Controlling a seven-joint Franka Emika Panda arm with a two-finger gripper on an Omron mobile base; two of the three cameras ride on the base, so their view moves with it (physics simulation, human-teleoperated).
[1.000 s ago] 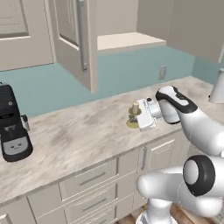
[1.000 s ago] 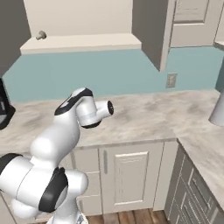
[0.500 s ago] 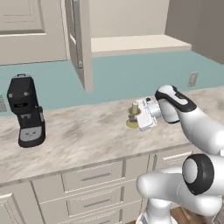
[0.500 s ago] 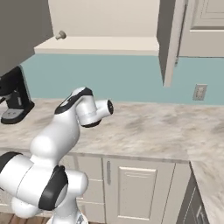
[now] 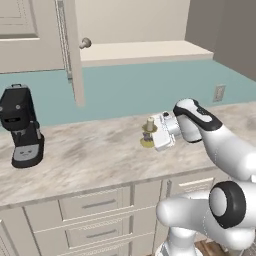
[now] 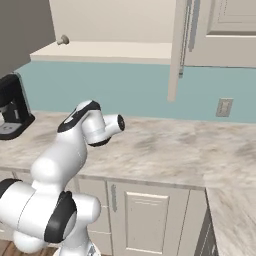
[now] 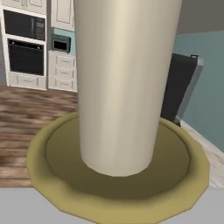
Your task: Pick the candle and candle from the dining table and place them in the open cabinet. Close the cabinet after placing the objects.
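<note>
My gripper (image 5: 154, 133) is shut on the stubby white candle (image 5: 148, 126), which stands upright on its brass base a little above the marble worktop (image 5: 90, 155). In the hand view the candle's pale body (image 7: 124, 87) and brass dish (image 7: 118, 186) loom very close. Another small tan candle (image 5: 85, 43) rests at the left front edge of the pale shelf (image 5: 150, 51) of the open cabinet, and it shows from the other side too (image 6: 63, 39). The cabinet door (image 5: 70, 55) stands open, edge-on. The dining table is out of view.
A black coffee machine (image 5: 21, 132) stands on the worktop at the left, near the teal wall. A wall socket (image 5: 218, 92) sits right of my arm. The other cabinet door (image 6: 179, 55) hangs open above the worktop. Cream drawers (image 5: 90, 205) run below.
The whole picture has slid as the base drove along the worktop, bringing the open shelf and coffee machine more into view. The arm keeps the same pose with the candle held.
</note>
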